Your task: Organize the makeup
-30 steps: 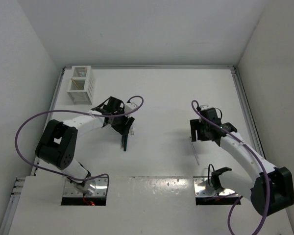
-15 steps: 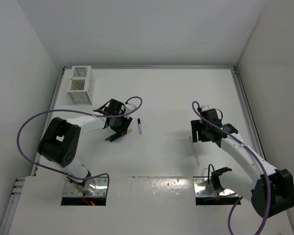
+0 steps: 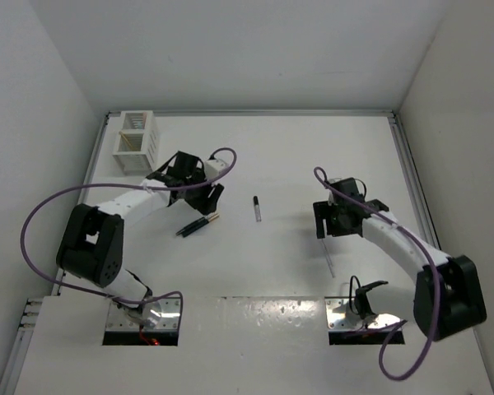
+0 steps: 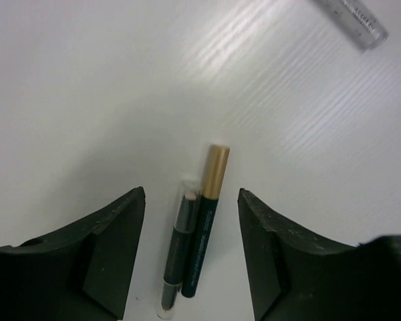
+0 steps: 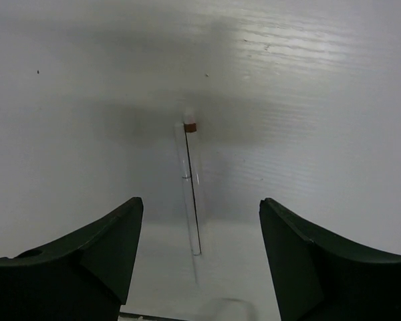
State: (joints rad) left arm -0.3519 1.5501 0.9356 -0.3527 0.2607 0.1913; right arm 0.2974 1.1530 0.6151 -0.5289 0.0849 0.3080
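- Since half a second ago, the black-and-white stick (image 3: pixel 256 209) has rolled right, clear of the left arm, and now lies alone near mid-table, pointing near to far.
- Over the same half second the left gripper (image 4: pixel 190 197) has drawn back toward the far left, and the two pencils it hovers over have shifted slightly.
- The table (image 3: pixel 280 156) is flat, matte white with a faint ribbed grain, closed in by plain white walls on the left, right and far sides.
- A white slatted box (image 3: pixel 136 141) stands in the far-left corner with thin tan sticks upright inside.
- Purple cables (image 3: pixel 45 214) loop off both arms.
- A dark blue pencil (image 4: pixel 205 227) with a gold end lies flat, touching a grey pencil (image 4: pixel 179 254) in a clear sleeve, side by side, left of centre.
- The left arm bends at the elbow and reaches right, wrist tilted down; its black fingers (image 4: pixel 107 254) stand wide apart above the pair and grip nothing.
- A clear tube (image 5: pixel 192 187), slim and glassy with a dark rod and an orange-brown tip inside, lies on the right half of the table.
- The right arm stretches far and left from its base; the right gripper (image 5: pixel 200 204) hangs over the tube, spread wide, holding nothing.
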